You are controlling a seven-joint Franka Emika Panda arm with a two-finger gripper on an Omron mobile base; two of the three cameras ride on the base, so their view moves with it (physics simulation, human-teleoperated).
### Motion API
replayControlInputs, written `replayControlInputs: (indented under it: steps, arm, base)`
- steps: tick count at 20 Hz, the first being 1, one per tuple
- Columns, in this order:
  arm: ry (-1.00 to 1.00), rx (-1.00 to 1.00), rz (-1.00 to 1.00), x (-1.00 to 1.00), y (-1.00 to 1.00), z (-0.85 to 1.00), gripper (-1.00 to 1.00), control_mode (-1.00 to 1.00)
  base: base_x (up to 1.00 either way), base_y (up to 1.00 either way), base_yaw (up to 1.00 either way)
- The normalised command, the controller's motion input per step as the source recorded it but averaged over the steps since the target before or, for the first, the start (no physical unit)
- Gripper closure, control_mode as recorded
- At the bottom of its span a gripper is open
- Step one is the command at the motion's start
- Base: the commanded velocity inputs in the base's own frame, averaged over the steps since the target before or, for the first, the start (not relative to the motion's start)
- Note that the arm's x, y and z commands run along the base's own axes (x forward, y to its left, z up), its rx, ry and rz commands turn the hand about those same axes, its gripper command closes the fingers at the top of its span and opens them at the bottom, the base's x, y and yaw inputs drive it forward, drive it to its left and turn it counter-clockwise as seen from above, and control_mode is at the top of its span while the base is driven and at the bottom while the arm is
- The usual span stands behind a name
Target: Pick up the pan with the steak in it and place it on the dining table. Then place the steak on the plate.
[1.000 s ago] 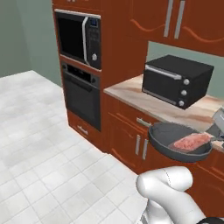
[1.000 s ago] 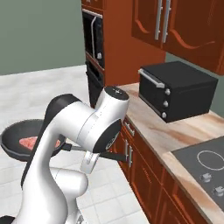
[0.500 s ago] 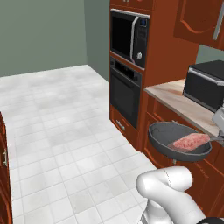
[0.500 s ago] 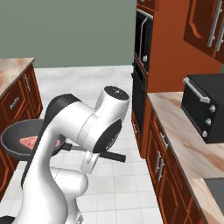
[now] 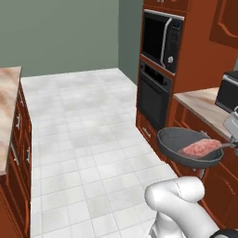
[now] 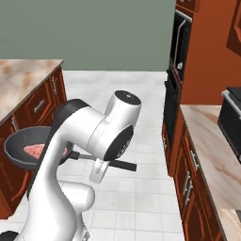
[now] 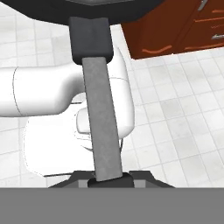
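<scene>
The dark grey pan (image 5: pixel 186 148) hangs in the air over the tiled floor with the pinkish steak (image 5: pixel 201 148) lying flat in it. From the right base view, the pan (image 6: pixel 21 149) and steak (image 6: pixel 34 150) sit partly behind my white arm. My gripper (image 7: pixel 106 178) is shut on the pan's straight handle (image 7: pixel 101 122), which runs up to the pan's body (image 7: pixel 87 8). The dining table (image 5: pixel 8 93) shows its marble top at the left edge, and its marble top (image 6: pixel 23 77) is also at the left of the right base view. The plate is out of view.
A red-brown wall unit holds a microwave (image 5: pixel 162 39) above an oven (image 5: pixel 155 97). Beside it runs a cabinet counter (image 6: pixel 212 141) with a black toaster oven (image 6: pixel 233 117). White tiled floor (image 5: pixel 88 121) lies between this counter and the dining table.
The base has turned, so the whole scene has slid right and the dining table has come into view on the left. The pan with the steak stays gripped in the same pose.
</scene>
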Motion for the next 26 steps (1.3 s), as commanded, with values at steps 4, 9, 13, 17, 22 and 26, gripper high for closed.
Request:
replayControlInputs:
  steps: [4, 9, 13, 17, 22, 26]
  arm:
    - [0.0, 0.0, 0.0, 0.0, 0.0, 0.0, 1.0, 1.0]
    - [0.0, 0.0, 0.0, 0.0, 0.0, 0.0, 1.0, 1.0]
    - [0.0, 0.0, 0.0, 0.0, 0.0, 0.0, 1.0, 1.0]
    - [0.0, 0.0, 0.0, 0.0, 0.0, 0.0, 1.0, 1.0]
    - [0.0, 0.0, 0.0, 0.0, 0.0, 0.0, 1.0, 1.0]
    - [0.0, 0.0, 0.0, 0.0, 0.0, 0.0, 1.0, 1.0]
  base:
    - [0.0, 0.0, 0.0]
    - [-0.09, 0.06, 0.18]
    - [-0.08, 0.0, 0.5]
    - [-0.07, 0.0, 0.5]
    - [-0.07, 0.0, 0.5]
    - [-0.07, 0.0, 0.5]
